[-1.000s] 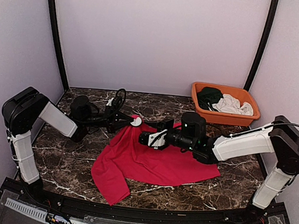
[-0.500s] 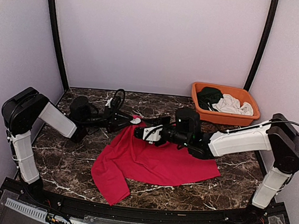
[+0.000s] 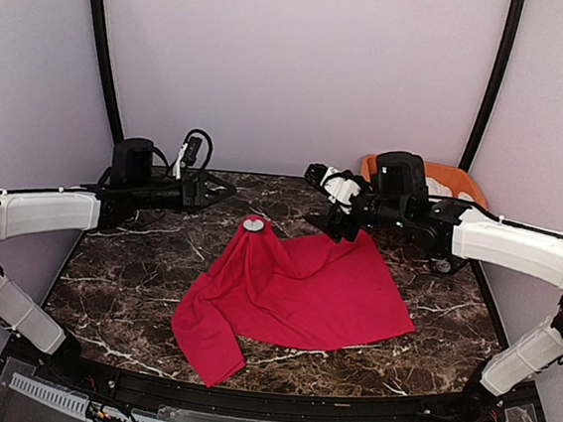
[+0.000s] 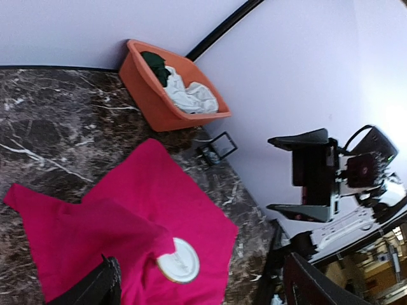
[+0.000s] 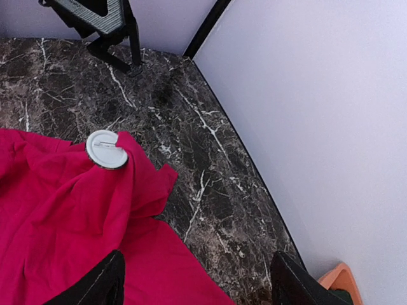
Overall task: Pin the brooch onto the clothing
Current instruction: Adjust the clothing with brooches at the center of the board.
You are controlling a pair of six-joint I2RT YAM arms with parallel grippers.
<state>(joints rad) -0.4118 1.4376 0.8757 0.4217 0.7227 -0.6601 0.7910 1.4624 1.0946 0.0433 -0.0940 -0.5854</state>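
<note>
The red T-shirt (image 3: 294,292) lies rumpled on the dark marble worktop (image 3: 136,267). At the shirt's far left edge the cloth rises to a peak, and the round white brooch (image 3: 253,225) sits on that peak. The left gripper (image 3: 214,190) hovers beyond the shirt's far left, jaws released and empty. The right gripper (image 3: 323,197) hangs over the shirt's far edge, jaws spread, holding nothing. Past the shirt's far right corner stands an orange basket (image 4: 146,95) holding a green garment (image 4: 156,63) and a white garment (image 4: 191,98).
</note>
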